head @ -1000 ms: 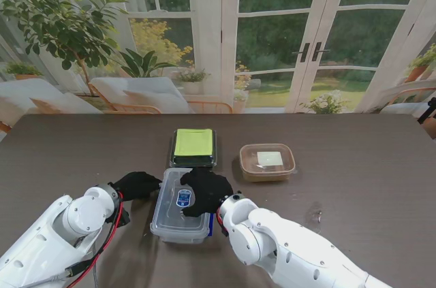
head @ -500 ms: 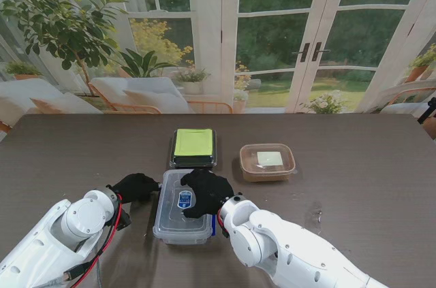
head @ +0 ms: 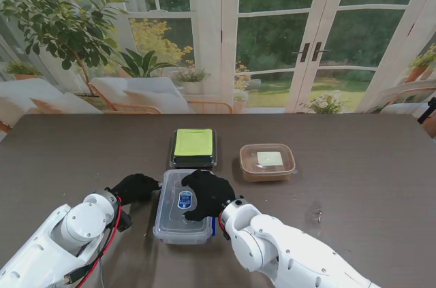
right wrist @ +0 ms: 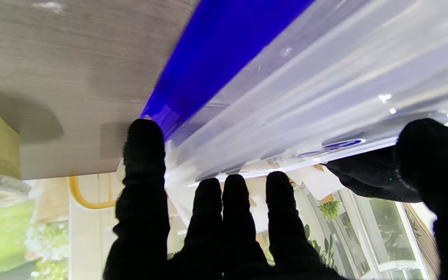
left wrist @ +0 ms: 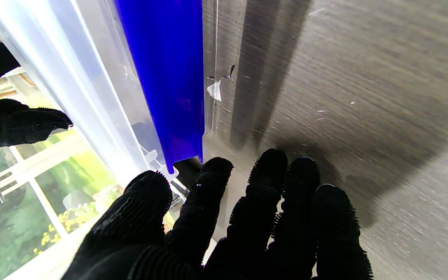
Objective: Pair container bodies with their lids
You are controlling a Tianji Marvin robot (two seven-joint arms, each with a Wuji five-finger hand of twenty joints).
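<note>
While the clear container (head: 182, 208) sits at the near centre of the table (head: 354, 186), lid on, both hands flank it.

Change over the last second: the container's near end has swung slightly right, so it now lies squarer to the table edge; the right hand (head: 206, 193) has eased a little toward me on the lid. Judged meaning: the lid is being seated and the box aligned, this pairing close to done.

Right hand: fingers spread, flat on the clear lid, thumb reaching across its top, one finger down the blue side clip (right wrist: 216, 58). Pressing, not pinching.

Left hand (head: 135, 186): fingers loosely together, resting beside the container's left wall, fingertips (left wrist: 216, 171) near the blue clip end; grip on it cannot be told.

Other items: green-lidded container (head: 193, 146), far centre; brown container (head: 267, 161), far right of it, both lidded.

Surface: dark wood-grain table. Room: glazed doors (head: 293, 36), potted plant (head: 61, 22) far left, garden beyond.
</note>
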